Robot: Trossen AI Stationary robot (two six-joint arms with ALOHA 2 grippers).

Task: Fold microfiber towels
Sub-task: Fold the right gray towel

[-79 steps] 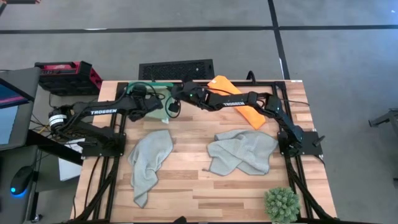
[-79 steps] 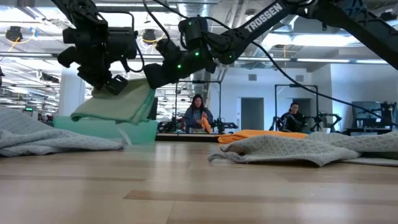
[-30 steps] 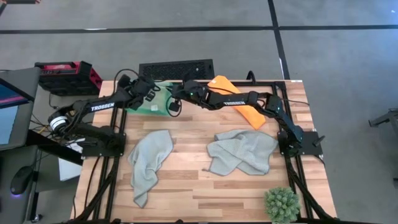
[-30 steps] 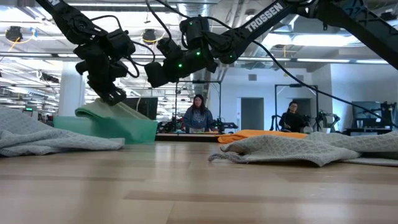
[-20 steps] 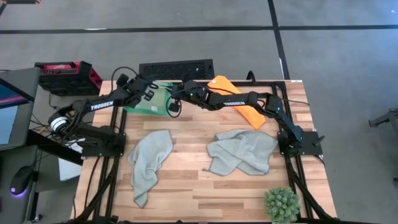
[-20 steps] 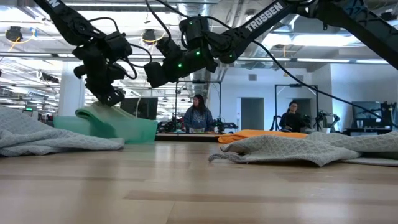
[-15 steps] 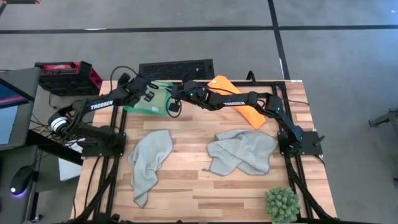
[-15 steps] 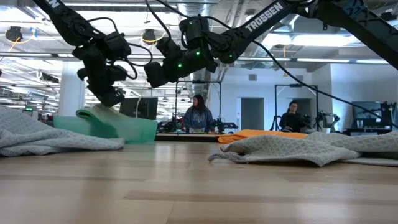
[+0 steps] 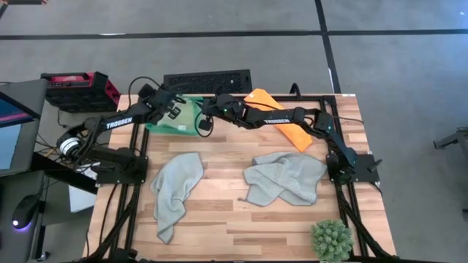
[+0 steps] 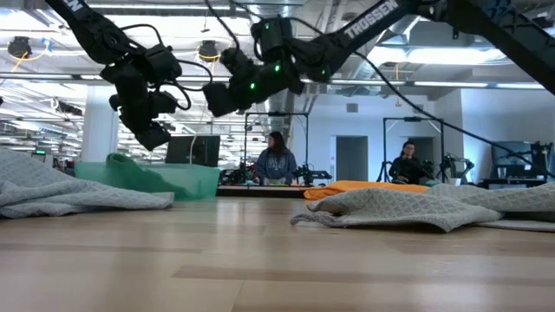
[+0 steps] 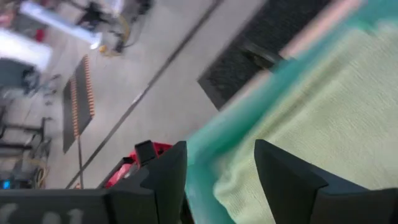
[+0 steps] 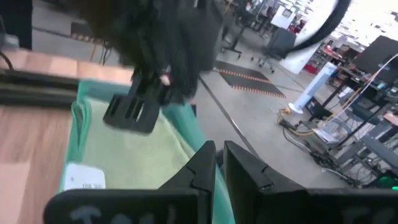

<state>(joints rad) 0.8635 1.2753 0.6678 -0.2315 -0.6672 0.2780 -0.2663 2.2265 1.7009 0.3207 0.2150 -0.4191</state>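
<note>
The light green towel (image 9: 186, 114) lies folded in the green tray (image 9: 156, 129) at the table's far left, its white tag (image 12: 84, 178) facing up. My left gripper (image 11: 217, 155) hangs open just above that towel (image 11: 329, 124), clear of it in the low view (image 10: 153, 137). My right gripper (image 12: 219, 155) is slightly open, holding nothing, and hovers beside the tray's right end (image 9: 204, 124). The orange towel (image 9: 284, 124) lies at the far middle under the right arm. Two crumpled grey towels (image 9: 175, 191) (image 9: 285, 177) rest on the wood.
A spiky green plant ball (image 9: 331, 239) stands at the near right corner. The tray's teal rim (image 11: 242, 130) rises around the green towel. People sit in the room beyond the table (image 10: 276, 160). Bare wood (image 9: 219, 157) lies between the grey towels and the tray.
My left gripper has opened and let go of the green towel. The towel's raised fold has dropped and now lies low in the tray. The gripper itself has stayed over the tray.
</note>
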